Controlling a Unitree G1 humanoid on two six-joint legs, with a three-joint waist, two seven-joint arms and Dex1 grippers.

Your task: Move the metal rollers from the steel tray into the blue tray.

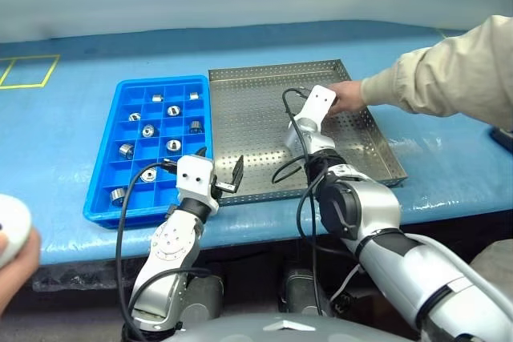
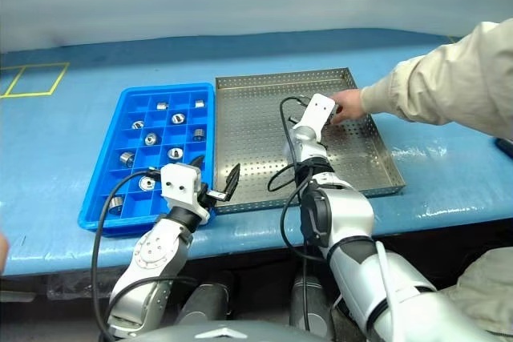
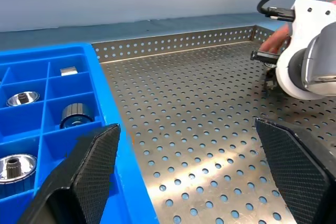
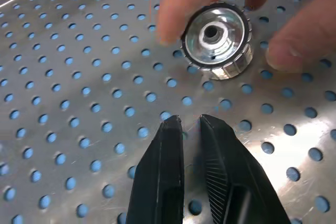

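Worktop [image 1: 72, 126] with a blue cover fills the middle of the head views. Steel tray [image 1: 264, 130] sits centre frame, square, perforated floor, low rim. In the head views its floor looks bare except at its right side, where a person's hand [image 1: 346, 95], in a beige sleeve [image 1: 449, 78], reaches in from the right edge of the frame.

Blue tray [image 1: 108, 178] lies just left of the steel tray, long sides nearly touching. Grid compartments hold metal rollers [image 1: 148, 130], one per cell, about ten visible, scattered over the upper, middle and lower rows; several cells are free. Exact count is hard to tell near the lower end behind the left arm.

Right gripper [image 4: 190, 124] is over the right part of the steel tray, just beside the person's hand. Its fingers are pressed together, nothing between them, tips just above the perforated floor. Right in front of them one metal roller [image 4: 216, 40] rests on the tray floor, dark centre hole facing the camera, with the person's blurred fingertips around it.

Left gripper [image 1: 220, 167] hangs at the lower left corner of the steel tray, by the blue tray's near end. Fingers spread wide, holding nothing.
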